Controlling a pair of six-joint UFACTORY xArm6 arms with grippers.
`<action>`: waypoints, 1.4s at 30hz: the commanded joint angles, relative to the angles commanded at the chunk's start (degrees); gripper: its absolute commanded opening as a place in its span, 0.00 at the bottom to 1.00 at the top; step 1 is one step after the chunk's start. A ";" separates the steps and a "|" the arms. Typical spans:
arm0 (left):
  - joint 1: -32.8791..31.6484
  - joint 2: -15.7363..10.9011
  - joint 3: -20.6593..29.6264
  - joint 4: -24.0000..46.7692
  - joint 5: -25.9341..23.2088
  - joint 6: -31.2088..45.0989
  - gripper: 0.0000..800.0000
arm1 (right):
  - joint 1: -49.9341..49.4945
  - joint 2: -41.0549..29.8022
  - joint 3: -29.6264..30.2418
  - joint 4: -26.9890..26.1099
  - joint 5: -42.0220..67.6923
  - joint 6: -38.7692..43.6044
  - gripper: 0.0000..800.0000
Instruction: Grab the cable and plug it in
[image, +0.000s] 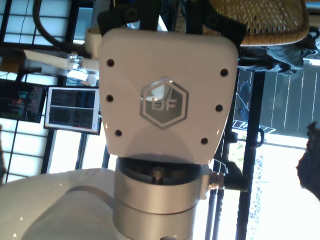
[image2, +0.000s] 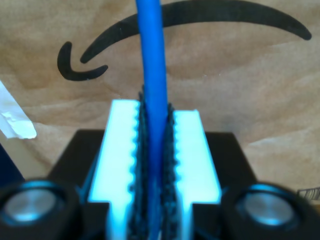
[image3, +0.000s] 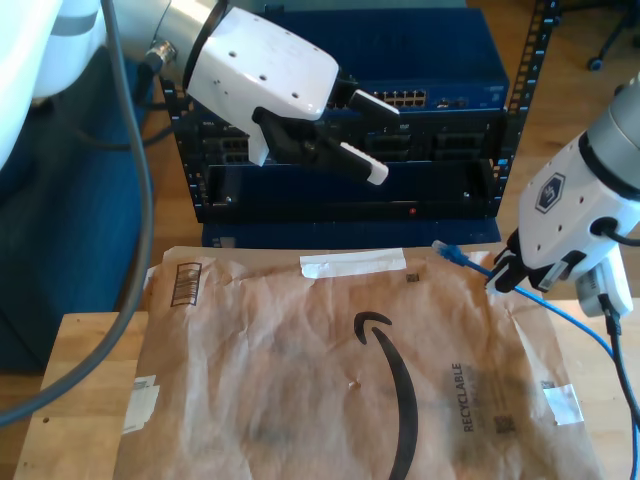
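Even, soft daylight in the exterior view — wrist views blurred close up, bright windows blown out behind

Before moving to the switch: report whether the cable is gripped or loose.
Gripped: the cable runs between my second gripper's closed fingers; its plug hangs free, not inserted.

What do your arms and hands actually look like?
Smooth white shells. My second hand has pale fingers with black toothed pads, and its casing bears a grey hexagon logo. The other arm's hand has white-tipped black fingers; a thick grey cable trails from that arm.
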 joint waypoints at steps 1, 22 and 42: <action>0.09 0.00 0.00 0.00 0.00 0.00 1.00 | 0.00 0.00 -0.70 0.35 0.09 0.00 0.04; 0.26 -0.18 0.35 0.09 0.09 0.44 1.00 | 1.23 2.90 -7.03 6.95 1.85 1.76 0.03; 0.26 -0.18 0.26 0.62 0.09 5.89 1.00 | 3.34 5.80 -15.56 7.91 7.74 5.98 0.02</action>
